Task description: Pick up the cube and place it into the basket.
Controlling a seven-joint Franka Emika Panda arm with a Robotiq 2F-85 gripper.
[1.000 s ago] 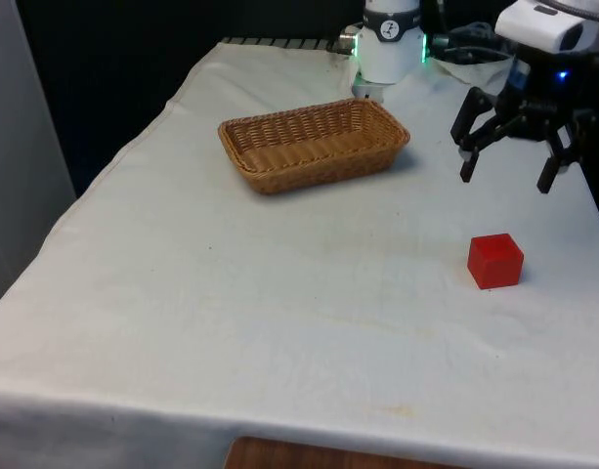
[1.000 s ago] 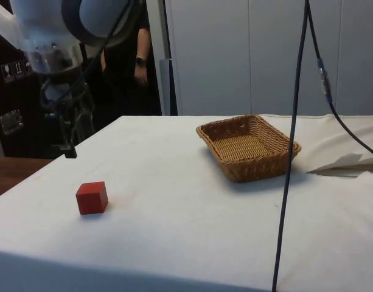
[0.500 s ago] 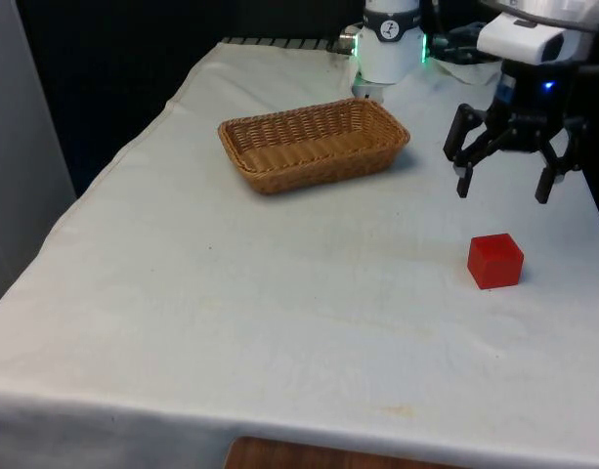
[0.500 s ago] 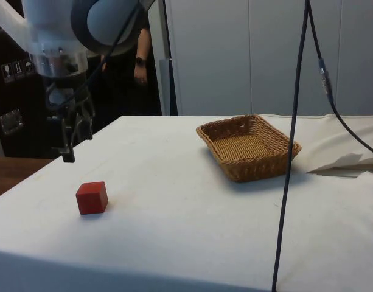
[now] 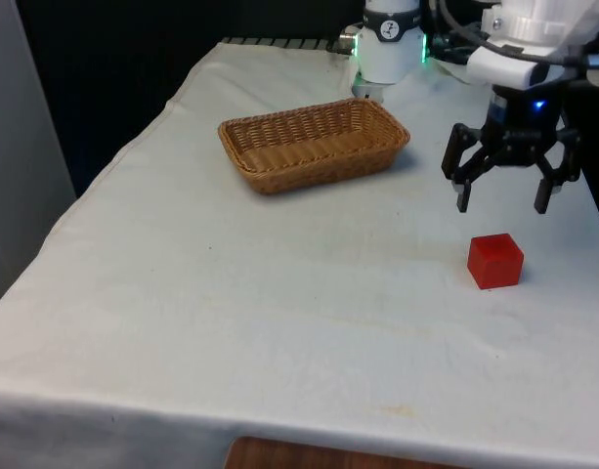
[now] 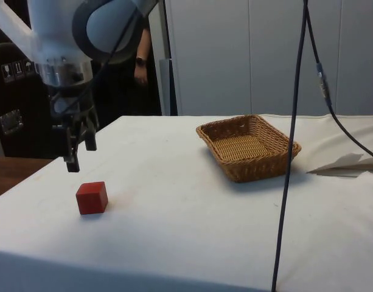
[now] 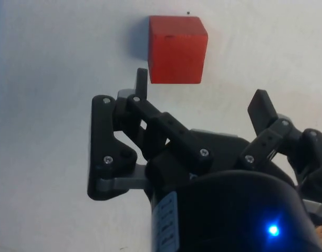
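Front view: gripper descending toward cube

Gripper (image 5: 502, 200): fingers spread wide, empty; lower than a second ago, now above and slightly beyond the cube (image 5: 494, 261).
Cube: red, resting on the white cloth (image 5: 279, 293) near the front view's right edge, untouched.
Basket (image 5: 314, 143): wicker, empty, well apart from the cube.
Status: approach phase; grasp not yet made, further descent likely needed

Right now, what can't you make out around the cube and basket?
- Cube: its underside and far faces, every view.
- Basket: the near edge of its floor in the front view, screened by the near wall.
- Gripper: its height above the cube, unclear in the wrist view.
- Person: mostly behind the arm, side view.
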